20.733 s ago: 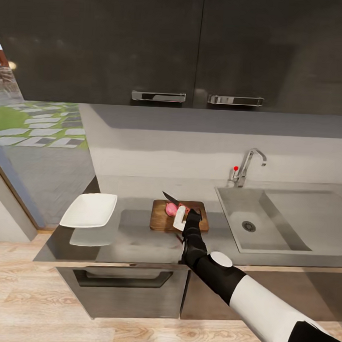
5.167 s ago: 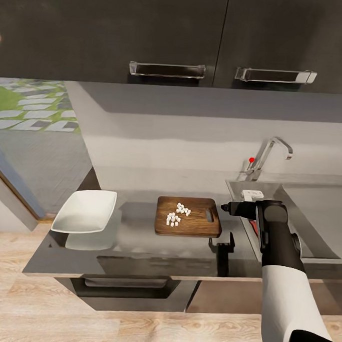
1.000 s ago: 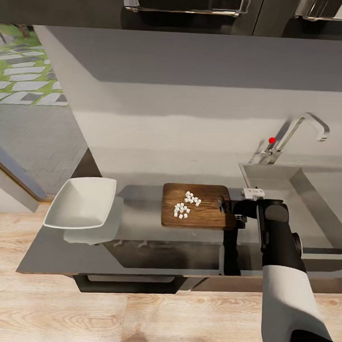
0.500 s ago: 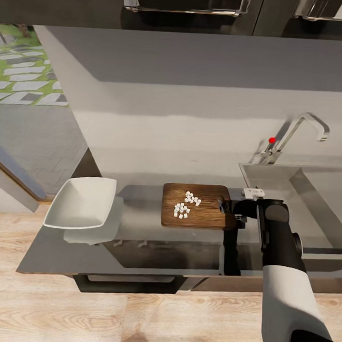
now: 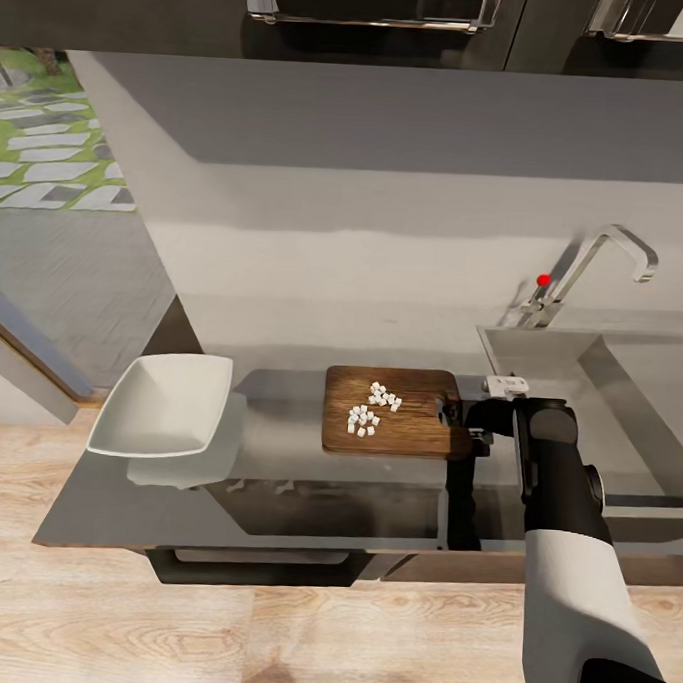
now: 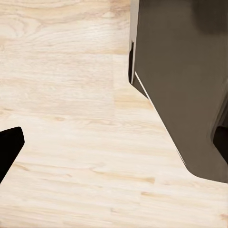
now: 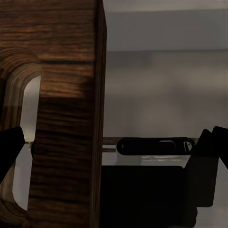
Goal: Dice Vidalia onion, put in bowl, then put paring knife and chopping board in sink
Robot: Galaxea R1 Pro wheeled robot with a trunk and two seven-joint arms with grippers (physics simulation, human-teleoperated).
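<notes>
The brown chopping board [image 5: 417, 431] lies on the grey countertop [image 5: 275, 458] with the diced onion [image 5: 372, 408] as small white cubes on it. My right gripper [image 5: 465, 418] points down at the board's right end, by the handle hole. In the right wrist view the chopping board [image 7: 66, 118] is close up and the right gripper [image 7: 111, 152] is open, one fingertip [image 7: 9, 152] at the hole and the other off the board's edge. The white bowl [image 5: 163, 404] stands left of the board. The sink [image 5: 541, 357] is to the right. The paring knife is out of view. My left gripper [image 6: 114, 142] hangs open over the floor.
A chrome tap [image 5: 596, 265] with a red knob [image 5: 543, 280] stands behind the sink. Black upper cabinets [image 5: 379, 13] hang overhead. The left wrist view shows pale wood floor [image 6: 61, 104] and a dark cabinet corner [image 6: 185, 85].
Since 5 s ago the head has moved closer and lower, and my right gripper has come from the sink's edge to the board's right end. Nothing has moved in the last second.
</notes>
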